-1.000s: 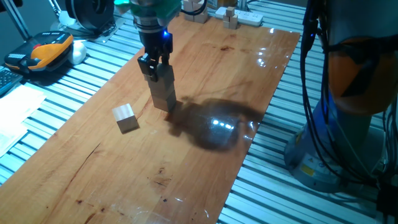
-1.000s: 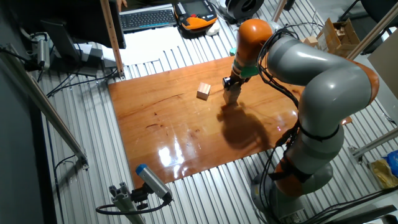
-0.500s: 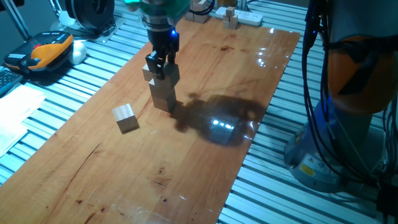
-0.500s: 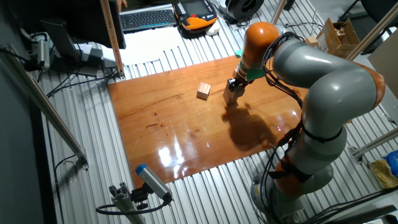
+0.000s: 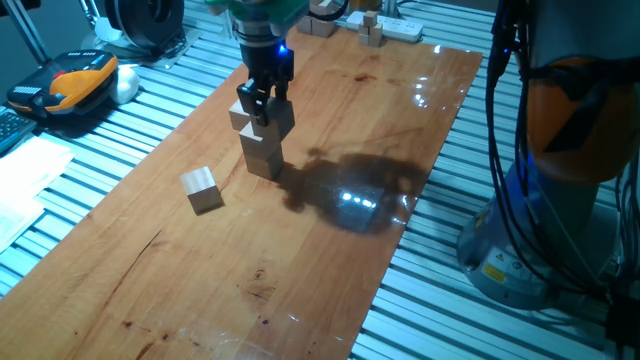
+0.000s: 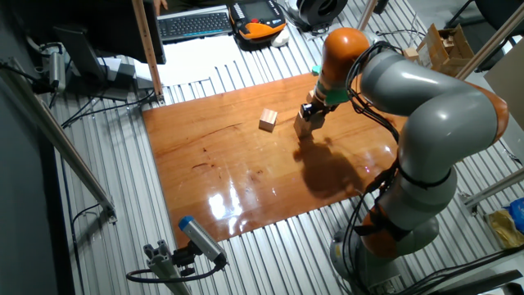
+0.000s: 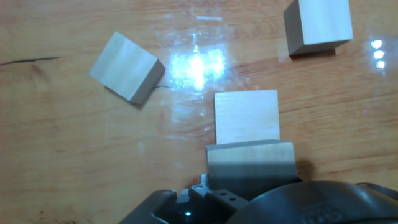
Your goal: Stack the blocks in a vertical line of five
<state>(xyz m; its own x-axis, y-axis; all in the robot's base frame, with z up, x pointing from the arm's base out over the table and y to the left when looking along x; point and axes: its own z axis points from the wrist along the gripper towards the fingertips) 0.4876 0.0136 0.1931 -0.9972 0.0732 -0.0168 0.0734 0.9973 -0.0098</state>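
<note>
Glossy wooden table (image 5: 330, 250) on a slatted metal bench carries the blocks: a short stack (image 5: 262, 155), one loose block (image 5: 201, 189) nearby, others showing in the hand view. The gripper (image 5: 262, 98) hangs over the stack; it grips the top block. Blocks look light, stiff and smooth; hold them by opposite flat sides.

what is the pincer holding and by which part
the pincer is holding the top pale wooden cube of the stack, by two opposite sides

End effector (image 5: 262, 100) still over stack (image 5: 262, 152), moved slightly sideways at the same height.
</note>
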